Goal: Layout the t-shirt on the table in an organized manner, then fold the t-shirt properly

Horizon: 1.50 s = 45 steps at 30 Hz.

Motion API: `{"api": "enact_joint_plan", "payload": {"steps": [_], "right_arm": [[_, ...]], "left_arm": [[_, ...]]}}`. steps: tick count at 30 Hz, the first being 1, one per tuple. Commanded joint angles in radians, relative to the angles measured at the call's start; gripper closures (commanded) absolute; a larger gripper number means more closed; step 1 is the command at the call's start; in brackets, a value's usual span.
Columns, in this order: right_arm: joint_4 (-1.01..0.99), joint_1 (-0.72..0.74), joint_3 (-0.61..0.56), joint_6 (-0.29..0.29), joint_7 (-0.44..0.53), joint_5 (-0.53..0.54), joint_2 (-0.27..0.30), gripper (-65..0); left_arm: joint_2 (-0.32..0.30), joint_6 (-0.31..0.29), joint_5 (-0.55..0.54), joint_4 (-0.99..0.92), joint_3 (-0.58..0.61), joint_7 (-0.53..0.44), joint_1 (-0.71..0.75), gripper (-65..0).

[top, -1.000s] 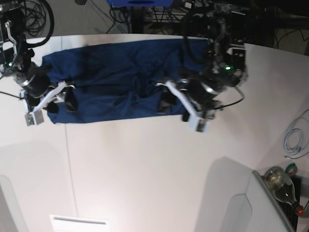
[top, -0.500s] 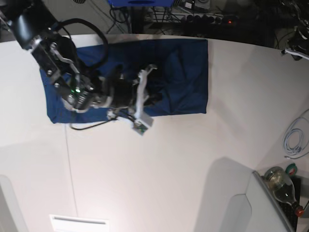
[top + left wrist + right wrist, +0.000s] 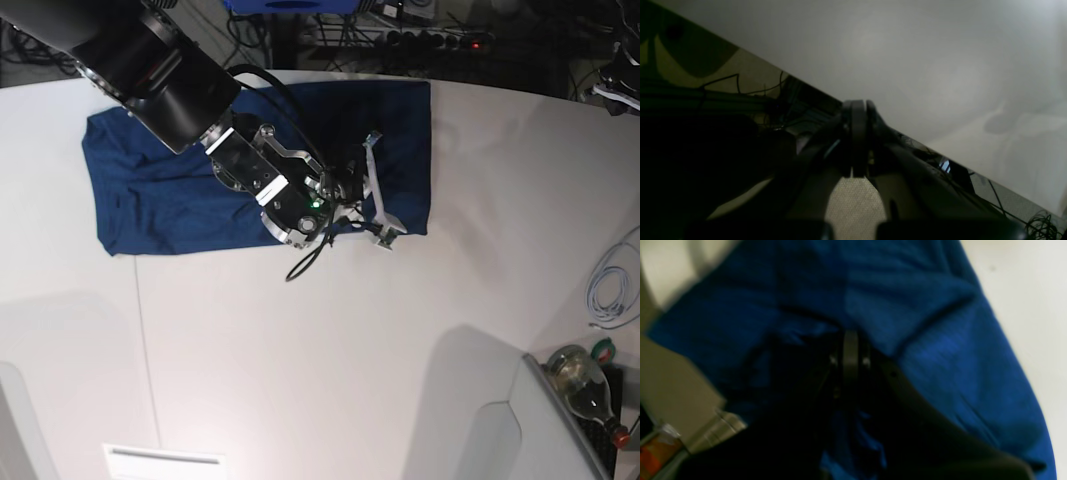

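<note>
The shirt (image 3: 150, 195) lies spread flat along the far side of the white bench (image 3: 300, 360), a folded band reaching from the left to just right of the middle. The right arm (image 3: 170, 70) reaches across it from the far left and hides its middle. The right fingers (image 3: 850, 353) are pressed together over the cloth; whether they pinch a fold cannot be told. At the right edge lie a grey cable (image 3: 612, 285) and a bottle (image 3: 585, 385). The left fingers (image 3: 857, 133), pressed together and holding nothing, hang off the bench's edge.
</note>
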Motion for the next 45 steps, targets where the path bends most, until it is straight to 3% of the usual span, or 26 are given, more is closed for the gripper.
{"api": "enact_joint_plan", "payload": {"steps": [1, 3, 10, 16, 27, 32, 36, 40, 45], "right_arm": [[0.014, 0.003, 0.004, -0.001, -0.012, 0.002, -0.01, -0.2], [0.048, -0.026, 0.004, -0.001, -0.043, -0.001, 0.007, -0.2], [0.37, -0.15, 0.012, -0.001, -0.153, 0.001, 0.162, -0.2], [0.439, -0.195, 0.015, -0.001, -0.182, 0.001, 0.224, -0.2], [0.614, -0.385, 0.251, -0.001, -0.205, -0.001, 0.368, -0.2], [0.798, -0.405, 0.326, -0.001, -0.265, -0.001, 0.356, -0.2], [0.763, -0.333, 0.323, -0.001, -0.294, 0.001, 0.256, -0.2], [0.649, -0.265, 0.242, 0.0, -0.279, -0.001, 0.193, -0.2], [0.522, -0.239, 0.171, 0.0, -0.21, -0.001, 0.165, -0.2]], "left_arm": [[-0.019, -0.003, -0.009, 0.012, -0.006, -0.017, 0.006, 0.0], [-0.019, -0.003, -0.009, 0.012, -0.006, -0.017, 0.006, 0.0], [-0.023, -0.003, -0.009, 0.012, -0.005, -0.017, -0.005, 0.0], [-0.024, -0.003, -0.009, 0.012, 0.074, -0.017, -0.011, 0.0], [-0.018, -0.003, -0.015, 0.019, 0.279, -0.019, -0.013, 0.0], [0.048, -0.004, -0.017, 0.076, 0.448, -0.019, 0.001, 0.0], [0.122, -0.004, -0.017, 0.145, 0.571, -0.019, 0.019, 0.0], [0.145, -0.004, -0.017, 0.131, 0.683, -0.022, 0.013, 0.0], [0.139, -0.001, -0.009, -0.034, 0.743, -0.177, -0.011, 0.0]]}}
